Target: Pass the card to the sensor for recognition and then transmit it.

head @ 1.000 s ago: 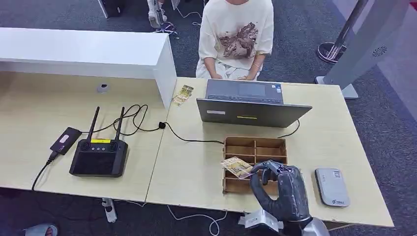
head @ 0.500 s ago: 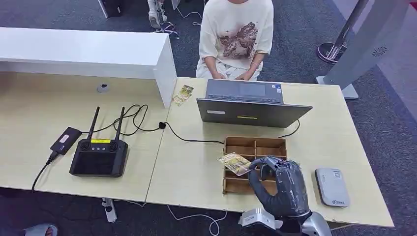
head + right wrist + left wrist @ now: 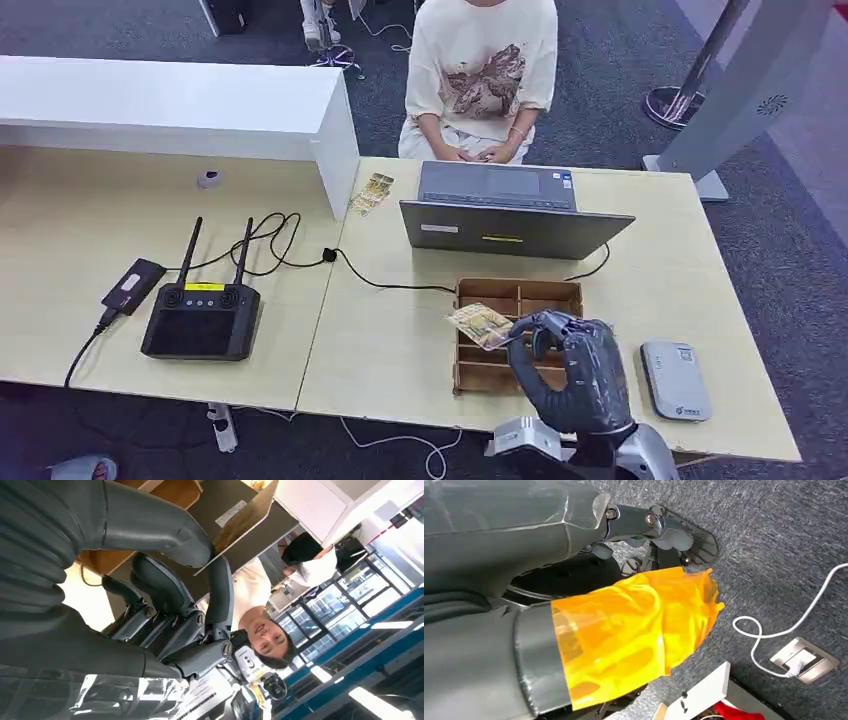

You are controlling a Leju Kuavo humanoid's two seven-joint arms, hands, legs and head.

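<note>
My right hand (image 3: 570, 372) hovers over the near side of the wooden divided box (image 3: 520, 298) and pinches a yellowish printed card (image 3: 480, 325) between thumb and a finger. The card sticks out to the left, above the box's left edge. In the right wrist view the card (image 3: 239, 526) shows edge-on, held by the grey thumb (image 3: 150, 527) and a dark finger (image 3: 220, 592). The grey-white sensor (image 3: 675, 380) lies flat on the table, right of the hand and apart from it. My left hand (image 3: 659, 525) hangs over the carpet with nothing in it.
An open laptop (image 3: 510, 212) stands behind the box, and a person in a pale T-shirt (image 3: 485, 70) sits facing it. A black remote controller, cables (image 3: 300, 250) and a second card (image 3: 371, 193) lie on the table's left half. A white counter (image 3: 170, 105) stands far left.
My right hand has lifted the card a little and carried it slightly away from me, over the box. The person's hands have stayed off the laptop.
</note>
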